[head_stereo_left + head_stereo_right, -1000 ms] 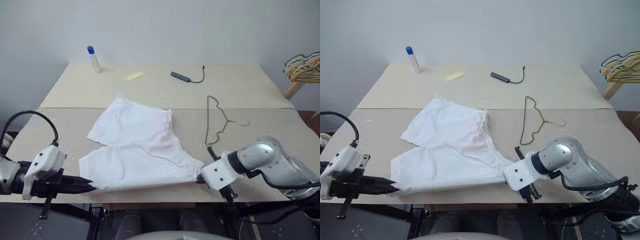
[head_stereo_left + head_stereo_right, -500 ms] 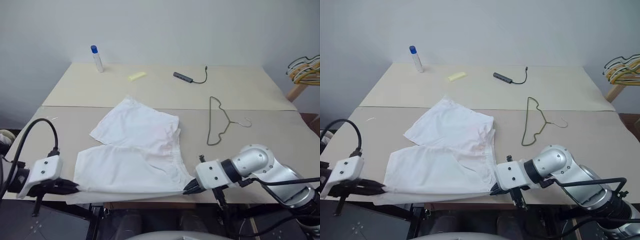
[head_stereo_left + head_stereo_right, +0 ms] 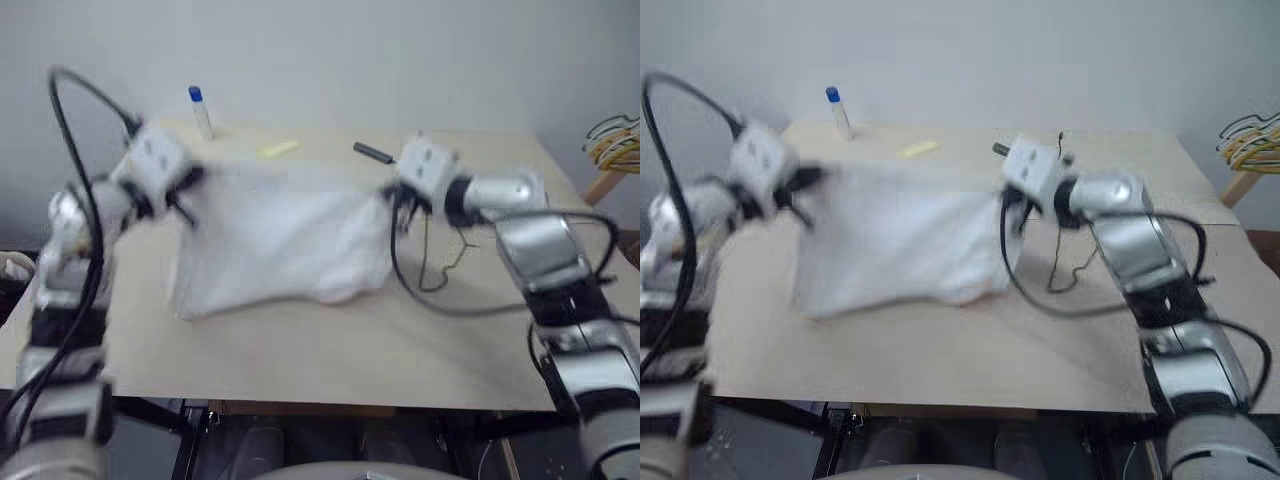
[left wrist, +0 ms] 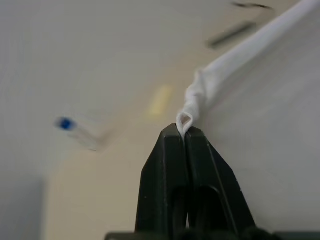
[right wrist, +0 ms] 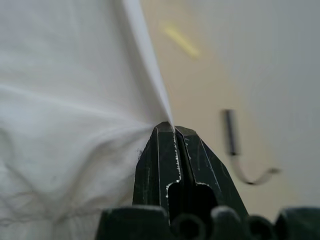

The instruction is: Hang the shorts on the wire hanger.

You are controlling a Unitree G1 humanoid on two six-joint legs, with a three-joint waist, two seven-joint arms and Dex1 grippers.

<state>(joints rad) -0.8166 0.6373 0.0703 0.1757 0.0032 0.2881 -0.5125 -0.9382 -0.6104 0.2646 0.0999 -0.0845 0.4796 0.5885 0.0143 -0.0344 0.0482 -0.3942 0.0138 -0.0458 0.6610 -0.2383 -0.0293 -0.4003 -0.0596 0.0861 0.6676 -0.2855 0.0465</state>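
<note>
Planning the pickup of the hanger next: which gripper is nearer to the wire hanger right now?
Right. The right gripper, shut on the shorts, is just beside the wire hanger; the left gripper pinches the far corner, across the shorts' whole width.

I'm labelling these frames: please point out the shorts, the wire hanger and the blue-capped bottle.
shorts (image 3: 285, 245), left eye view, middle of the hanging fabric.
wire hanger (image 3: 437, 285), left eye view, lower wire bend.
blue-capped bottle (image 3: 203, 118), left eye view, white body.

Shorts (image 3: 280, 240) hang over the bench (image 3: 320, 360) between both hands; wire hanger (image 3: 440, 268) lies right; bottle (image 3: 201, 112) stands behind.
</note>
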